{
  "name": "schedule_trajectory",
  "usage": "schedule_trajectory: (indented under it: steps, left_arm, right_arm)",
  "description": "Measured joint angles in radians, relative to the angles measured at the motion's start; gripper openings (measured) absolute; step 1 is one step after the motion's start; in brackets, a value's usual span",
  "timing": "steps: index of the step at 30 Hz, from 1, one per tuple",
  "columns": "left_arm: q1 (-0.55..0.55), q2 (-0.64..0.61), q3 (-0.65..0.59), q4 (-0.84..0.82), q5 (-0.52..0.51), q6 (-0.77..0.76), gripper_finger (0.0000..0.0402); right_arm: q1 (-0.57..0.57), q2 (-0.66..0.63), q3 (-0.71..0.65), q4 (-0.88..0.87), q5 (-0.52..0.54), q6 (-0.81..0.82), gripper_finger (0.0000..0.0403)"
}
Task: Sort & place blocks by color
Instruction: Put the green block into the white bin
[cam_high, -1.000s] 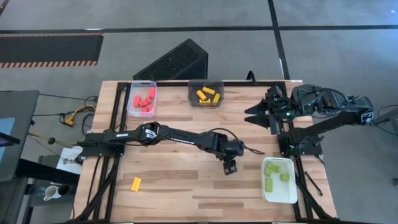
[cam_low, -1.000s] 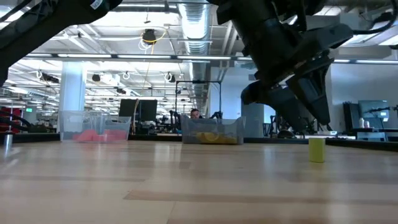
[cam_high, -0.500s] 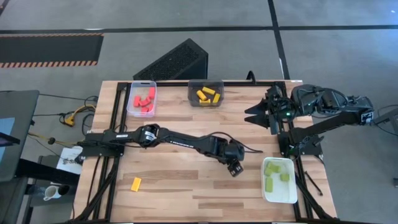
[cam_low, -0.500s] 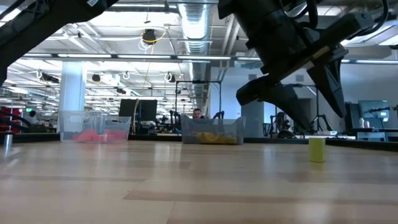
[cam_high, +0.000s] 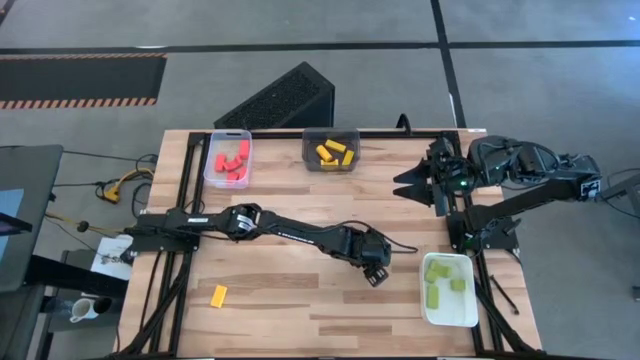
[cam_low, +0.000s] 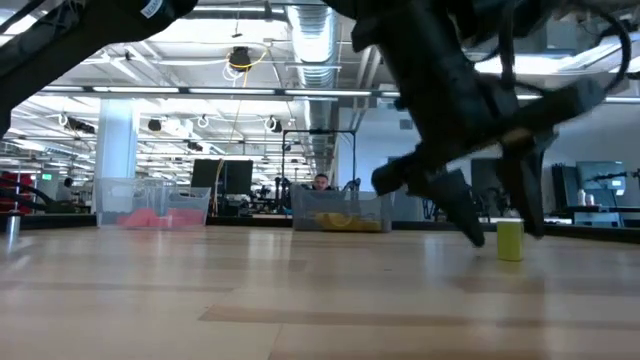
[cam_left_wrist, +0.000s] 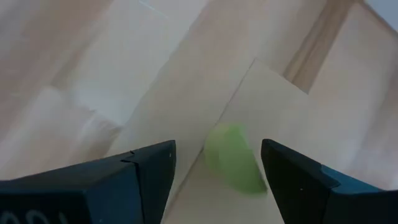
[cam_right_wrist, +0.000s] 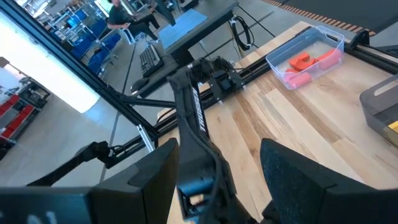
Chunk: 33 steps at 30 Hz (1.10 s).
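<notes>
Left gripper (cam_high: 377, 275) low over the right-centre of the table (cam_high: 290, 290), fingers spread wide, nothing held. Between those fingers in the left wrist view, a light green block (cam_left_wrist: 233, 158) lying on the wood, touched by neither finger. Same block hidden under the gripper from overhead. At table height, gripper (cam_low: 497, 215) seen pointing down with a finger on either side of a small upright block (cam_low: 510, 241); which block this is, cannot tell from this view.

Just right of the gripper, the white tray (cam_high: 450, 315) with several light green blocks (cam_high: 436, 271) in it. Far side of the table: dark grey tray (cam_high: 331, 134) with yellow blocks (cam_high: 330, 152), and left of it the clear tray (cam_high: 213, 160) with red blocks (cam_high: 231, 160). One lone yellow block (cam_high: 218, 294) near the left near edge, well apart from everything.

Right gripper (cam_high: 417, 184) parked at the far right edge, open wide and empty, its wrist camera looking across at the left arm (cam_right_wrist: 199, 134) and the clear tray (cam_right_wrist: 305, 56).
</notes>
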Motion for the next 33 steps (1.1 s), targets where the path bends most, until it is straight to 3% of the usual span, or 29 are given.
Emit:
schedule_trajectory:
  steps: [15,29,33]
  left_arm:
    - [-0.012,0.021,-0.009,-0.002,-0.036,-0.011,0.0209]
    - [-0.02,0.012,-0.011,-0.044,-0.016,-0.001,0.0042]
    - [-0.023,0.005,0.009,-0.051,0.017,0.056,0.0036]
  right_arm:
    - [0.0,0.0,0.0,0.003,0.0,0.001,0.0249]
    - [0.0,0.0,0.0,0.002,0.0,0.001,0.0249]
    - [0.0,0.0,0.0,0.001,0.0,0.001,0.0249]
